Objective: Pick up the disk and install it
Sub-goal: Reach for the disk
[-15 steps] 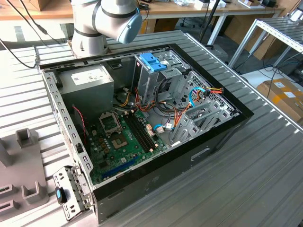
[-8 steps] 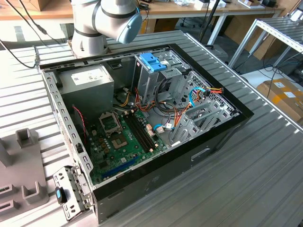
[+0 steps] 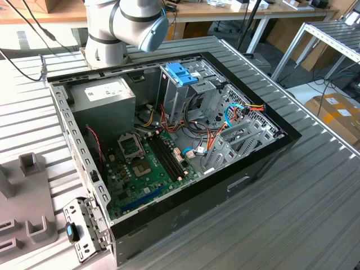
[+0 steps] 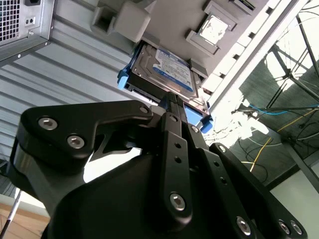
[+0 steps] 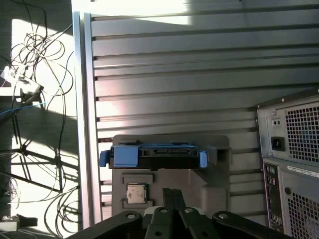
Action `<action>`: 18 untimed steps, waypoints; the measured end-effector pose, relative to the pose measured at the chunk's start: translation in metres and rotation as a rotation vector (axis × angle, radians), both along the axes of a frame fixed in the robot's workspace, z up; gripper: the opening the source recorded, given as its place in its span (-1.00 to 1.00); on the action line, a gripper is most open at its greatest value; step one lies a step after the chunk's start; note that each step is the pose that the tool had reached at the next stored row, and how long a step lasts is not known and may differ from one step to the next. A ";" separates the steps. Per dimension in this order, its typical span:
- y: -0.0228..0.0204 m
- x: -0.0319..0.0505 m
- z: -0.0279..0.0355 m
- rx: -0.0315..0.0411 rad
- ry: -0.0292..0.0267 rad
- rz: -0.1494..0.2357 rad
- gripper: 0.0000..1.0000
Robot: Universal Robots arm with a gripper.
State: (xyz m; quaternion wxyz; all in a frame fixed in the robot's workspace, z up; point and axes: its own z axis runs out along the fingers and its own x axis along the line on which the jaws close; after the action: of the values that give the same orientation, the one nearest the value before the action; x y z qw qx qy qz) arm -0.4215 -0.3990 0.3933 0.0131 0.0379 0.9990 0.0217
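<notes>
None of the work was finished yet: the disk (image 5: pixel 154 154) sat in its grey holder (image 5: pixel 209 177) on the slatted table (image 5: pixel 199 74), outside the open computer case (image 3: pixel 247 174). Your gripper (image 5: pixel 172 191) hung near the disk, clenched on nothing. You had both lifting and installing left.

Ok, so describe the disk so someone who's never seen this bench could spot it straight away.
Beside the computer case, a grey fixture lies on the ribbed metal table. The disk sits in it: a flat silver rectangle with a white, blue-banded label. Its blue side rails and larger size set it apart from the small square chip in the same fixture.
</notes>
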 end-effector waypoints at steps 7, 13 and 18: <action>0.0000 -0.0029 0.0000 0.0000 0.0000 0.000 -0.79; 0.0000 -0.0069 -0.0001 0.0000 0.0000 0.000 -0.79; 0.0000 -0.0097 0.0000 0.0000 0.0001 0.000 -0.79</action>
State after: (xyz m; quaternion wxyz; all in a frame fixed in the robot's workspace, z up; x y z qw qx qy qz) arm -0.4312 -0.3989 0.3933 0.0131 0.0379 0.9990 0.0217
